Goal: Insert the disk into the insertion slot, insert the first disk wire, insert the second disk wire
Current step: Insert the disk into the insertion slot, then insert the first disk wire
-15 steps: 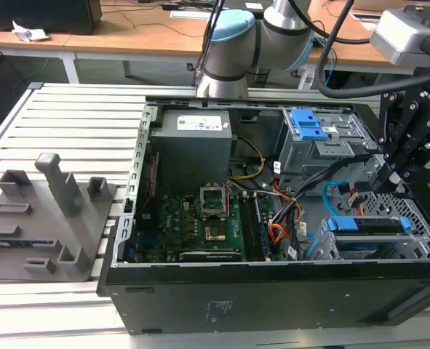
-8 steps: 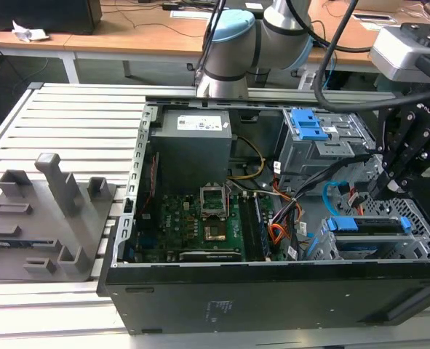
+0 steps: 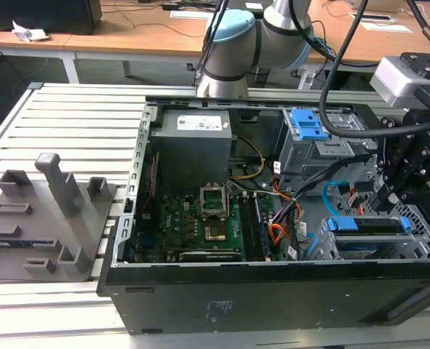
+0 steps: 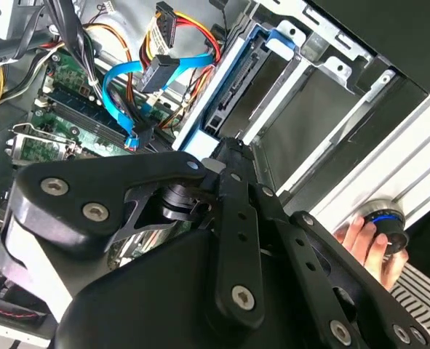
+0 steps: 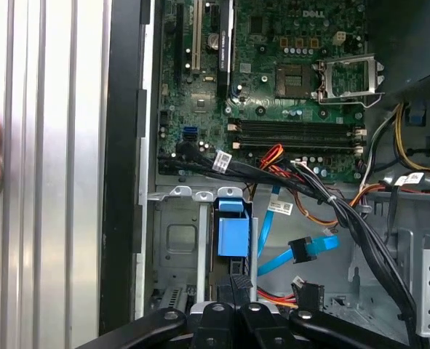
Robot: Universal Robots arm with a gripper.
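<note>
**A:** Starting with the gripper: fingers pinched together, gripping nothing, tips in the air just off the blue carrier end of the disk.

**B:** Lodged where?

**A:** Down in the insertion slot, toward the exterior view's right inside the computer case. Reads as step one done, or all but done. Hard to judge full seating from these angles.

**B:** Any luck on the wires?

**A:** None plugged in. Spotting the first disk wire, a black plug on red and orange leads, lying loose near the bay. Same story for the second disk wire: light blue, with the dark plug hanging free just beside it.

**B:** So one down, two to go?

**A:** Judging so. Also noting a person's hand on a round button outside the case.
</note>
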